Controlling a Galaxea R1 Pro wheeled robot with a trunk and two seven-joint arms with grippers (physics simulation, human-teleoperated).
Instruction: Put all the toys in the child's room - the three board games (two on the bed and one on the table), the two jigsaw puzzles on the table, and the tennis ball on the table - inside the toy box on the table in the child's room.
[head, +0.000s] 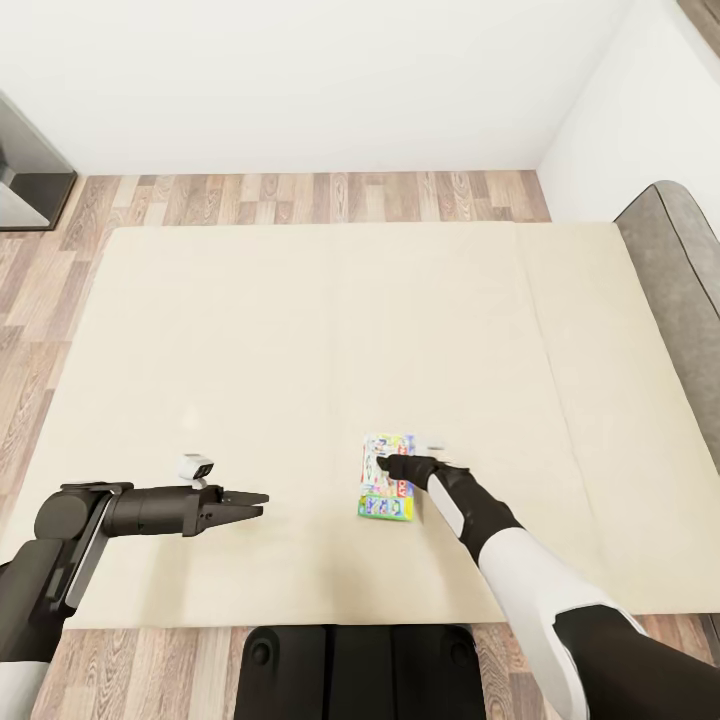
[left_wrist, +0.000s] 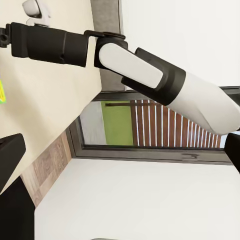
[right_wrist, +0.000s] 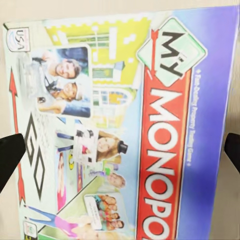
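White walls and a wood-plank floor (head: 300, 195) surround the wide beige bed (head: 300, 330), its grey headboard (head: 680, 290) running along the right-hand edge. A single board game (head: 387, 490), a flat colourful box lettered "My Monopoly", lies flat on the mattress close to the near edge, somewhat right of the middle. The right tool (head: 385, 466) hangs directly over it, fingers spread wide to either side of the box lid, gripping nothing. The left tool (head: 262, 497) hovers low above the mattress, well apart from the box toward the near left corner, its fingers parted and empty.
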